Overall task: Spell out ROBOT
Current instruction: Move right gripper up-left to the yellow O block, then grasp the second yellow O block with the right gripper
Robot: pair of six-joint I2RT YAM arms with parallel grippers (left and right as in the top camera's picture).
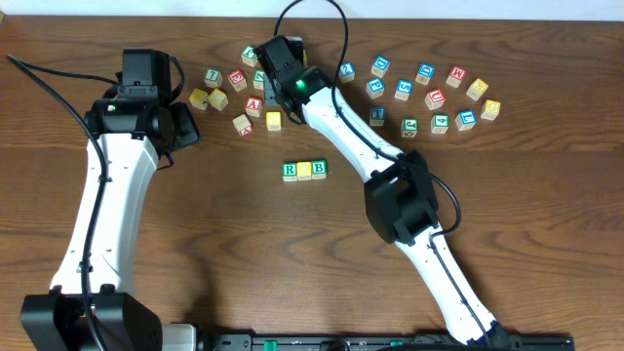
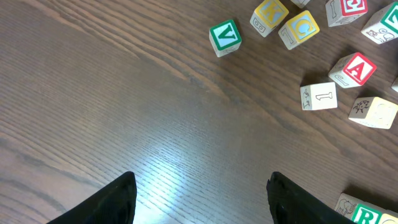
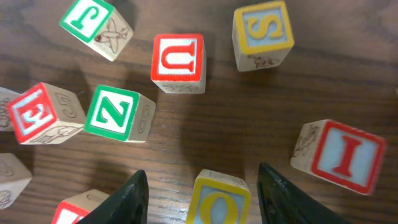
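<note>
Centrally on the dark wood-grain table (image 1: 195, 244), three small wooden cubes sit touching in one straight row: green-lettered R cube (image 1: 290, 171), yellow-faced cube (image 1: 304, 171), green-lettered B cube (image 1: 319, 171). Loose cubes lie scattered in two groups along the far side, well apart from the row. Right claw (image 3: 202, 177) hangs over the left group, released, its two dark fingers straddling a yellow-framed O cube (image 3: 219, 199), with a gap on each side. Around it are six legible cubes: two green, J cube (image 3: 93, 22) and Z cube (image 3: 115, 112); three red, U cube (image 3: 178, 59), E cube (image 3: 37, 115) and I cube (image 3: 345, 155); one yellow-edged S cube (image 3: 264, 31). All are square-cornered, with painted faces and pale bare-wood sides carrying line drawings. Left claw (image 2: 200, 177) is released, fingers apart above bare table.
</note>
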